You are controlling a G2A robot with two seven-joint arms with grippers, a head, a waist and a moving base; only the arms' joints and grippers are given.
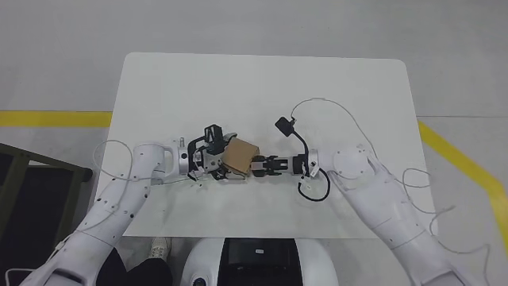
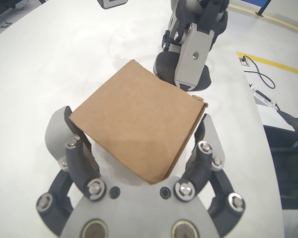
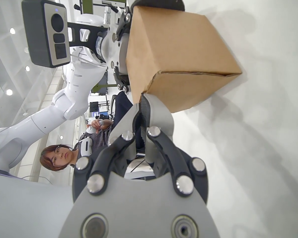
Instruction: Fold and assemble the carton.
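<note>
Top view: the carton (image 1: 240,157) sits over the front middle of the white table (image 1: 262,87), between the two grippers, which face each other along the table's length. It is a brown, boxy shape turned aslant to the table's edges, one corner pointing toward the right gripper (image 1: 258,165). Its faces look close to square, so I cannot pick out a clear long axis. The left gripper (image 1: 213,164) is open around it: in the left wrist view the fingers (image 2: 57,125) stand spread on either side of the carton (image 2: 139,130), each touching a side wall. In the right wrist view the right gripper (image 3: 143,100) has its fingers drawn together, tips against a corner edge of the carton (image 3: 178,45); whether they pinch cardboard there I cannot tell.
</note>
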